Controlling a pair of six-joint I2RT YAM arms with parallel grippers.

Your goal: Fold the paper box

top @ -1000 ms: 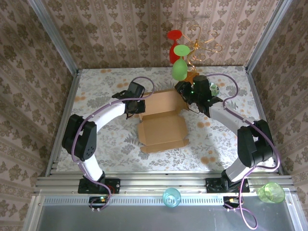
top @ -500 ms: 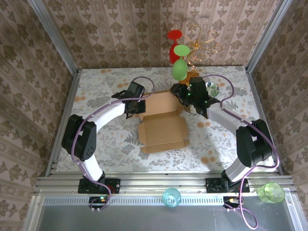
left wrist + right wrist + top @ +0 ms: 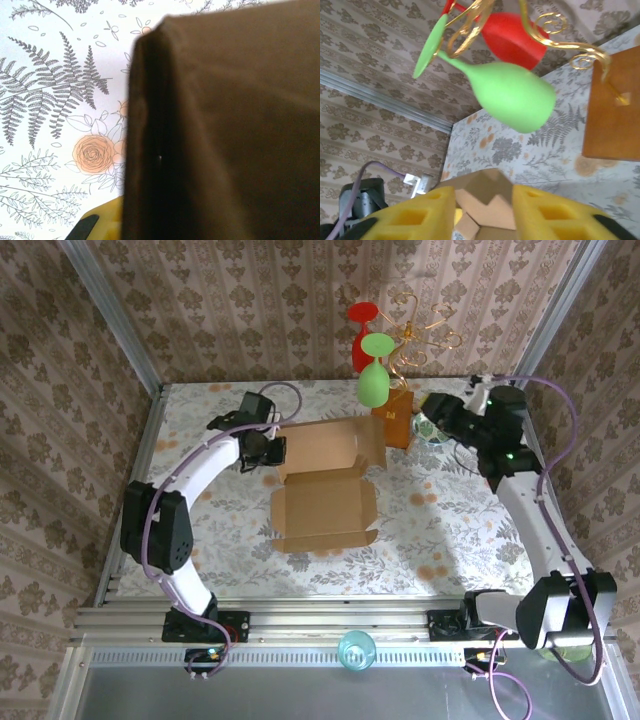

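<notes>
Now the right tool (image 3: 437,412) has pulled back, spread and empty, beside the wire stand (image 3: 392,420). The paper box (image 3: 322,502) slid left of that stand, leaving the folding to the left tool (image 3: 262,447), whose grip I cannot tell.

Gold wire stand (image 3: 428,333) at far middle of table, rooted in orange-brown wooden block (image 3: 395,425). Hanging foot-up from curled wire arms: red glass (image 3: 362,313) higher, green glass (image 3: 372,385) lower, bowl just above block. Floral tablecloth (image 3: 200,530) over whole tabletop, grey ferns and orange roses in print. Brown damask wallpaper (image 3: 250,300) on three surrounding walls, aluminium posts (image 3: 110,315) at far corners. Teal cup (image 3: 356,649) on near metal ledge (image 3: 300,680), about midway along it
</notes>
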